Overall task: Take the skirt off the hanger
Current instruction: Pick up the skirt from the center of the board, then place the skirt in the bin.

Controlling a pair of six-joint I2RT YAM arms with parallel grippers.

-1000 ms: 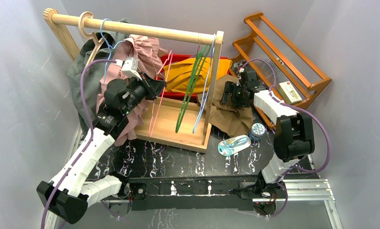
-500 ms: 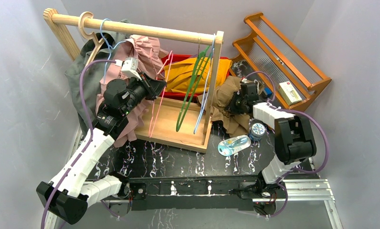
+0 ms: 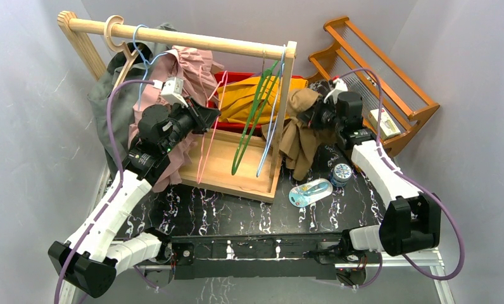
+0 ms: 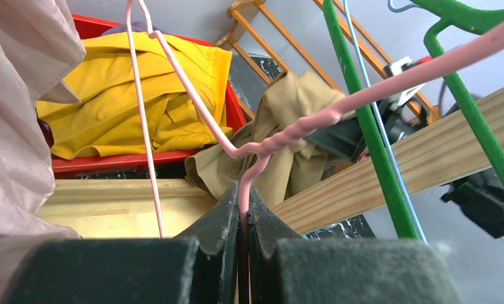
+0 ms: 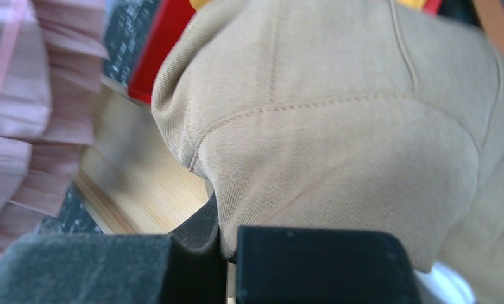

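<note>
Grey walls close round a black marbled table (image 3: pixel 237 212) on which a wooden clothes rack (image 3: pixel 224 44) stands. The left gripper (image 4: pixel 243 193) has its fingers pressed together on a thin pink wire hanger (image 4: pixel 281 136), pinching it just below the twisted neck. The hanger's frame runs away from the gripper over the rack's wooden base, and no cloth shows on it. Just left of that gripper, against the arm, a pink pleated skirt (image 3: pixel 189 66) hangs bunched under the rail with its folds running downward. Which hanger carries it I cannot tell.

The right gripper (image 5: pixel 227 237) is clamped on a fold of a tan twill garment (image 5: pixel 338 126). This drapes from the fingers beyond the rack's right end post, on no hanger.

By my judgement the left arm is much the nearer to the pleated skirt, which lies to its own left. The right arm is well apart from it, with the rack's post between. Whether the tan piece is instead the skirt meant is unsure.
</note>
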